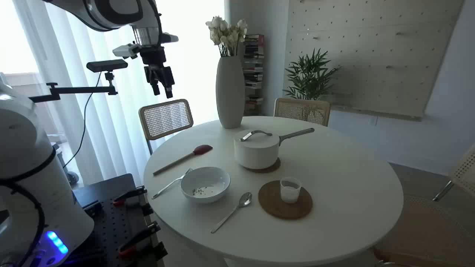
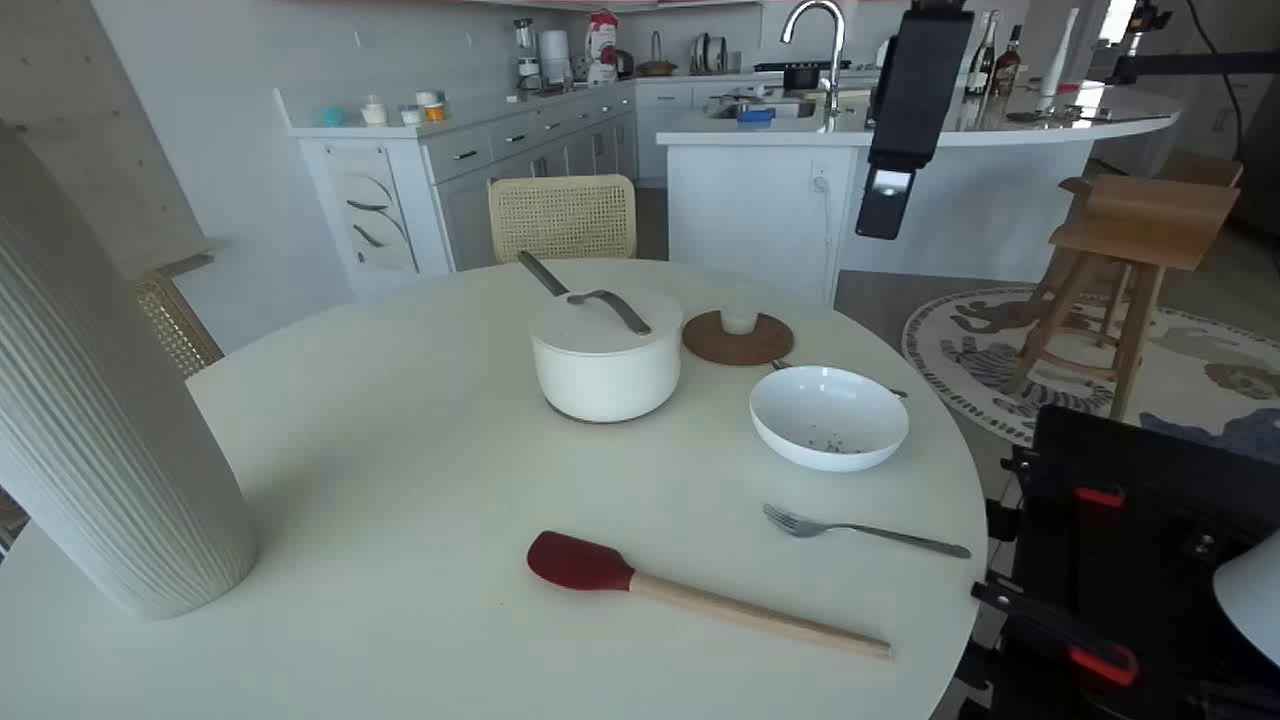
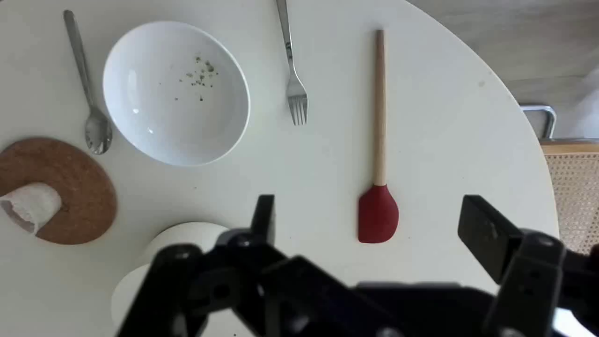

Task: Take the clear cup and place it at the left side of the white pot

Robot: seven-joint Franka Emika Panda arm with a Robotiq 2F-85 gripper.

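Observation:
The clear cup point(image 1: 290, 190) is a small whitish tumbler standing upright on a round brown cork trivet point(image 1: 268, 202). It shows faintly in an exterior view point(image 2: 739, 320) and at the left edge of the wrist view point(image 3: 33, 206). The white pot point(image 1: 256, 152) has its lid on and stands on a second trivet near the cup, its long handle sticking out sideways; it also shows in an exterior view point(image 2: 606, 375). In the wrist view my gripper partly hides the pot point(image 3: 133, 285). My gripper point(image 1: 162, 92) is open and empty, high above the table; its fingers are wide apart in the wrist view point(image 3: 369, 206).
A white bowl point(image 1: 205, 185) with dark crumbs, a spoon point(image 1: 245, 200), a fork point(image 2: 860, 530) and a red spatula point(image 2: 580, 562) lie on the round white table point(image 1: 345, 193). A tall white vase point(image 1: 230, 92) with flowers stands behind the pot. Chairs surround the table.

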